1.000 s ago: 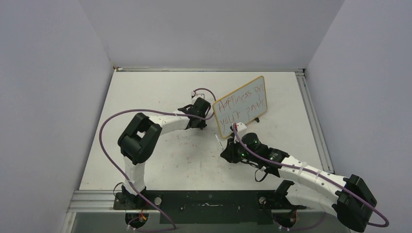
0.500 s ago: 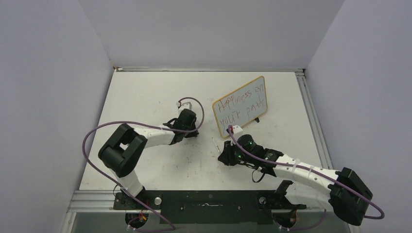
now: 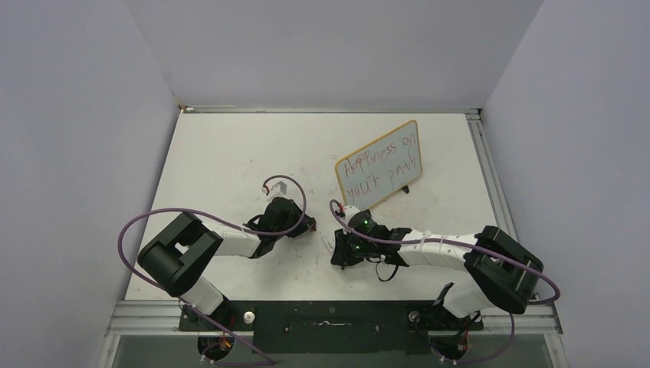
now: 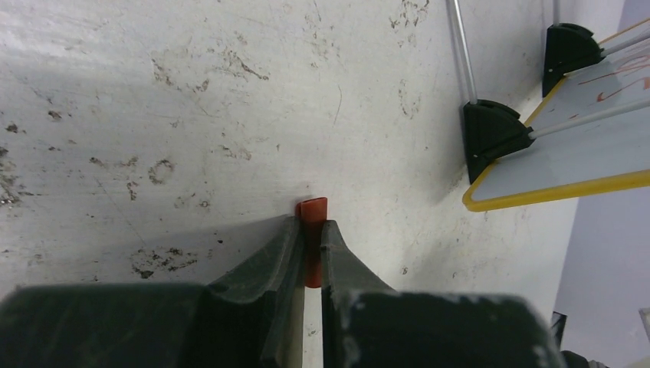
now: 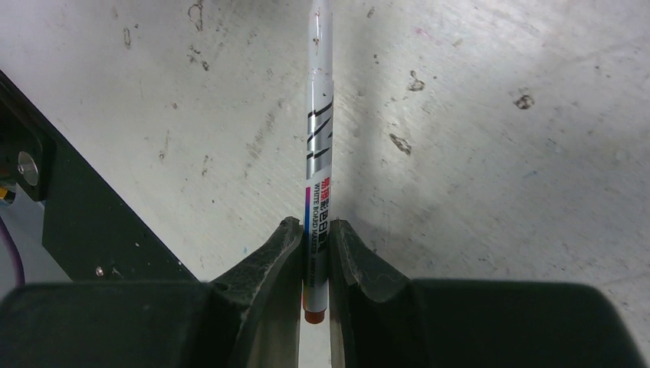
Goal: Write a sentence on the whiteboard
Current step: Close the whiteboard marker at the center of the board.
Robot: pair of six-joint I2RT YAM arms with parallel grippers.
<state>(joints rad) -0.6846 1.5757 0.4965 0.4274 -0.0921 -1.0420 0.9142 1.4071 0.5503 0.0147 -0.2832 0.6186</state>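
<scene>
Red marker strokes are covering the whiteboard (image 3: 379, 168) in the top view. The sentence (image 3: 383, 153) is running across it in two lines, and the board is standing tilted on the tabletop (image 3: 230, 153) toward the far-right corner, close beside the right arm. The left end effector (image 3: 305, 225) and the right end effector (image 3: 343, 251) are hovering low near the middle, closer to the near edge. Since the writing looks finished, the step in hand is probably recapping. In the left wrist view the dark, curved fingers are clenching a small red cap (image 4: 311, 211), a short blunt plastic piece, over scuffed, speckled white laminate. The board's yellowish frame and black plastic feet are showing at the right. In the right wrist view the fingers are grasping the marker (image 5: 318, 153), a slim white cylinder with printed lettering and a red end plug. It is pointing away over the same stained surface. The next move is calling for lining the marker's tip up with the cap's opening and pressing them squarely together.
</scene>
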